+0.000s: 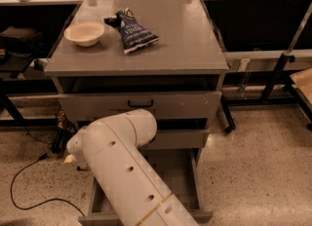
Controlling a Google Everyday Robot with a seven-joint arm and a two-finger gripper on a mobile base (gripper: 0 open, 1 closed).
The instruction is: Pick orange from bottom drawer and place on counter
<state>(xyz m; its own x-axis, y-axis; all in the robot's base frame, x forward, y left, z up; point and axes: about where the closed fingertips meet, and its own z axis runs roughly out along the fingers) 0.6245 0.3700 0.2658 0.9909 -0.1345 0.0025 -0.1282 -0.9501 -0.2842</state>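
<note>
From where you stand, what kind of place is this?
Probably a lab or workshop: grey drawer cabinet, speckled floor, metal side shelves. The gripper is hidden behind the arm.
</note>
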